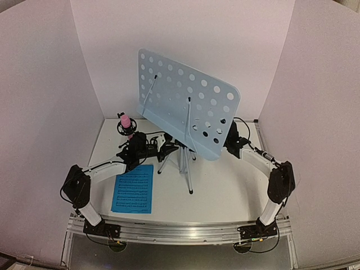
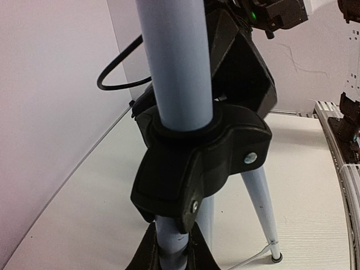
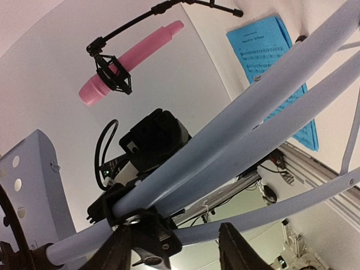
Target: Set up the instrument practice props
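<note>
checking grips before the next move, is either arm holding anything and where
Left gripper: jaws shut on the stand's centre pole just below the black leg hub. Right gripper: jaws straddle a black joint, contact unclear.

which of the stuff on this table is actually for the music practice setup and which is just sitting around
For the job:
- perforated stand desk
- tripod under it, its pole in the left hand
- blue music sheet, lying flat

Just sitting around:
- pink microphone in its black mount, back left
</note>
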Controlling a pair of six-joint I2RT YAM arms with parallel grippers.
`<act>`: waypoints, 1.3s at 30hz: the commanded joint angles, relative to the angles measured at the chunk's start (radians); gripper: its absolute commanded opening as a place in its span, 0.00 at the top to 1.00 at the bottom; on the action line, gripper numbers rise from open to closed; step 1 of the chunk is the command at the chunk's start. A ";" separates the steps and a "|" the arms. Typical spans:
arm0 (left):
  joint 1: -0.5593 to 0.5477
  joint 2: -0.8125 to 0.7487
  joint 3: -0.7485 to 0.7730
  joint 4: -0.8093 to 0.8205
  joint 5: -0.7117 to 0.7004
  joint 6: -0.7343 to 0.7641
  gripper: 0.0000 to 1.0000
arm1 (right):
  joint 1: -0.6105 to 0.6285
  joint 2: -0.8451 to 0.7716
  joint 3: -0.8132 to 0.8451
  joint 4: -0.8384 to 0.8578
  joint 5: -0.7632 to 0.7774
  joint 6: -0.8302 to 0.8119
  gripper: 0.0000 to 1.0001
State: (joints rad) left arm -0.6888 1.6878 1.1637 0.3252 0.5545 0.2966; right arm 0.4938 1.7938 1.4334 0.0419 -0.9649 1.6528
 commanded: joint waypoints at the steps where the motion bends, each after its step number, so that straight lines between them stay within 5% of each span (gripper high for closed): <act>1: -0.009 -0.007 0.004 0.015 -0.078 0.011 1.00 | 0.001 0.017 0.026 -0.008 0.077 -0.072 0.42; 12: -0.009 0.032 0.002 0.138 -0.277 -0.052 1.00 | -0.077 -0.054 0.017 -0.020 0.203 -0.360 0.23; 26: -0.023 0.146 0.064 0.306 -0.552 -0.141 1.00 | -0.132 0.004 0.099 -0.146 0.390 -0.612 0.22; 39: -0.049 0.242 0.144 0.352 -0.723 -0.206 1.00 | -0.131 0.028 0.133 -0.199 0.403 -0.692 0.22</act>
State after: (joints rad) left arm -0.7464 1.8904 1.2462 0.6442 -0.0469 0.1438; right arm 0.3588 1.8059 1.5299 -0.1352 -0.5760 1.0059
